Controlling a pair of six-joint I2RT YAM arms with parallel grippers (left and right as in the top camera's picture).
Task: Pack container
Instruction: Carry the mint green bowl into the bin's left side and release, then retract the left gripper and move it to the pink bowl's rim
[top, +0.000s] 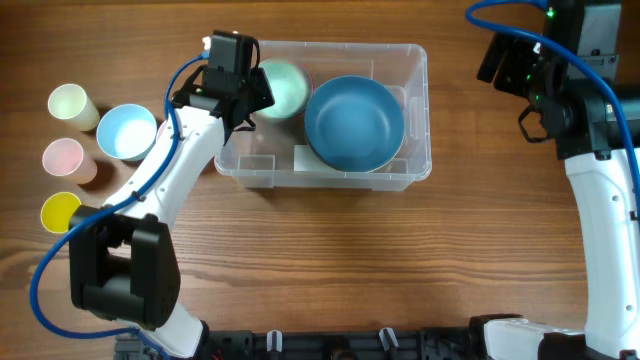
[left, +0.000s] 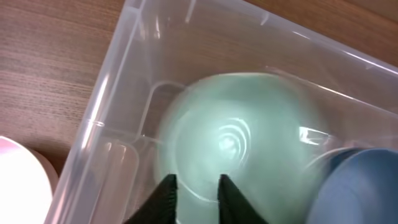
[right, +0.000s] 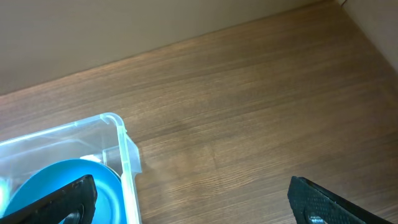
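Observation:
The clear plastic container (top: 415, 70) sits in the middle of the table with a white label (top: 304, 158) on its base. A mint green bowl (top: 285, 88) is falling into its left end and a blue bowl (top: 354, 122) rests in its right half. My left gripper (top: 243, 98) hangs over the green bowl's left edge. In the left wrist view the left gripper (left: 196, 188) is open a little, the green bowl (left: 242, 137) is below, and its rim line crosses the gap. My right gripper (right: 194, 202) is wide open over bare table right of the container (right: 121, 140).
Left of the container stand a pale yellow cup (top: 72, 106), a light blue cup (top: 126, 131), a pink cup (top: 66, 158) and a yellow cup (top: 62, 212). The pink cup (left: 18, 180) shows beside the container wall (left: 106, 106) in the left wrist view.

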